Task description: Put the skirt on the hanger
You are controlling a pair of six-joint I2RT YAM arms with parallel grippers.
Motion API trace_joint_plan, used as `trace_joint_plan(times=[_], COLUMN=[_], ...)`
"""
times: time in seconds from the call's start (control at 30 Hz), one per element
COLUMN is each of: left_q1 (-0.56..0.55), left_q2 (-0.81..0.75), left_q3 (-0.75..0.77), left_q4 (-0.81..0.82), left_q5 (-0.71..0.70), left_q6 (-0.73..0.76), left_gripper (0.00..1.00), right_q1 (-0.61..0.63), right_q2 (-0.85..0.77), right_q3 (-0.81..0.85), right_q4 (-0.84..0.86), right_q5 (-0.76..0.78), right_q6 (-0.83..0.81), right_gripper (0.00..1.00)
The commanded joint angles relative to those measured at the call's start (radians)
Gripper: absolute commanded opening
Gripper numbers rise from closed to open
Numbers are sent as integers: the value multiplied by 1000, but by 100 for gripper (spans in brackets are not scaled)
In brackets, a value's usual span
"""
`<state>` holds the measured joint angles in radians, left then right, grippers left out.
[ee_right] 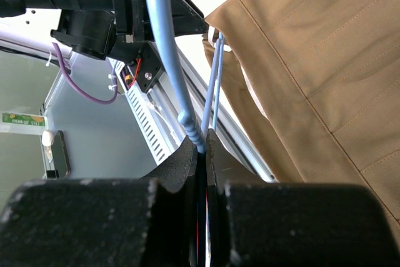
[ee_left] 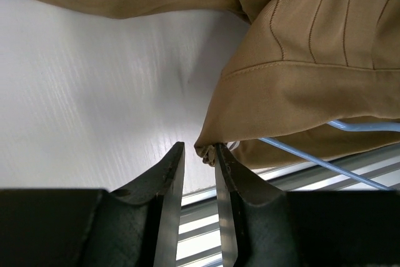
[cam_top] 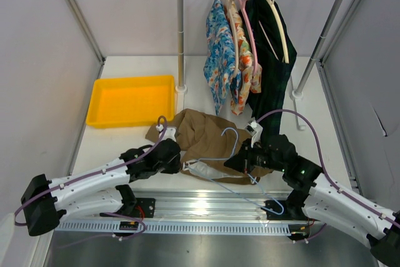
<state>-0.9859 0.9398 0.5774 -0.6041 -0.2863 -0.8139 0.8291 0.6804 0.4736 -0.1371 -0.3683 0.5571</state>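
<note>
From above: tan skirt (cam_top: pixel 203 134) crumpled on the white table (cam_top: pixel 122 149), close to the front edge and near the yellow tray (cam_top: pixel 99 101). Thin blue hanger (cam_top: pixel 237 144) lying partly on the skirt, hook up on the cloth, long wire out past the table's front edge. At the skirt's left edge, the left gripper (cam_top: pixel 179 157); at its right edge, the right gripper (cam_top: pixel 239 162).

From the left wrist: left gripper (ee_left: pixel 200 153) almost closed, the tips slightly apart at a corner of the skirt (ee_left: pixel 312 60) hem. Hanger (ee_left: pixel 312 160) wire peeking out from under the cloth.

From the right wrist: right gripper (ee_right: pixel 201 149) pressed tight on the hanger (ee_right: pixel 164 42) wire. Skirt (ee_right: pixel 312 79) just beside it, on the right.
</note>
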Motion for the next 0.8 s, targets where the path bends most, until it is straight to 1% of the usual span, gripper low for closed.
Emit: trace_joint_plan(times=[0.0,0.1,0.3,0.4,0.6,0.63,0.7,0.73,0.77], left_q1=[-2,4,16,23,24,24,26,26,26], left_q2=[4,1,-4,4,-25,-26,-26,-21,-19], left_q3=[-13,-20,-36,-48,-53,-48,-44,-33,-31], left_q4=[32,41,101,127,147,148,156,156,156], left_q5=[-43,-47,-34,-31,-62,-66,-68,-73,-74], left_q6=[-18,-13,5,5,-5,-2,8,13,18], left_gripper=[31,29,29,26,15,11,8,3,1], right_q1=[-5,-4,-5,-4,-4,-5,-5,-5,-4], right_q2=[-15,-16,-22,-24,-24,-24,-21,-21,-19], right_q3=[48,49,49,49,42,36,31,28,25], right_q4=[42,36,33,31,31,34,50,56,63], right_q5=[-18,-21,-32,-40,-54,-57,-61,-66,-69], right_q6=[6,6,7,12,13,13,18,20,21], right_gripper=[0,0,0,0,0,0,0,0,0])
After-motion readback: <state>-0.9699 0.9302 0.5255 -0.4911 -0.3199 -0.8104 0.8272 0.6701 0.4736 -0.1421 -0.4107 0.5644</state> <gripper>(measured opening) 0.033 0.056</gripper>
